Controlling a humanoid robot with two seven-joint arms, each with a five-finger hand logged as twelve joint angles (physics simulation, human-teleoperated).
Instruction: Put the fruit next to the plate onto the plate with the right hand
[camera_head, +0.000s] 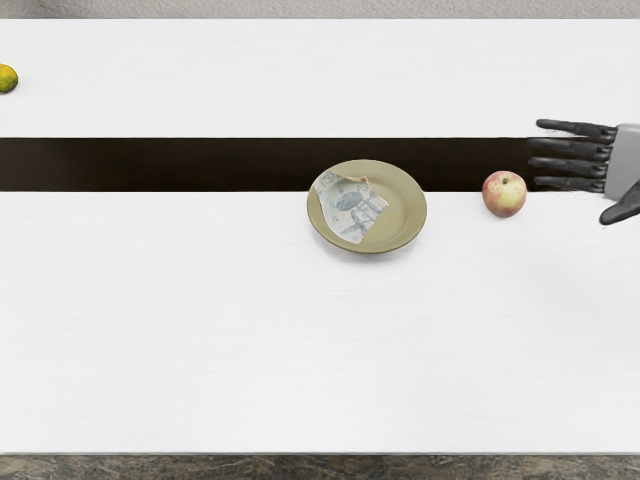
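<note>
Red-yellow round apple (504, 193) lay on the white table just right of the olive ceramic plate (400, 212), while the dark right hand (585, 170) beside it waited, fingers spread, empty, apparently ready to grasp.

A smooth white desk (200, 340) fills most of the frame. A dark brown band (150, 165) runs across its upper half. A small round yellow-green fruit (6, 78) lies at the upper left edge, partly cut off. Dark mottled floor (300, 468) lines the bottom edge.
</note>
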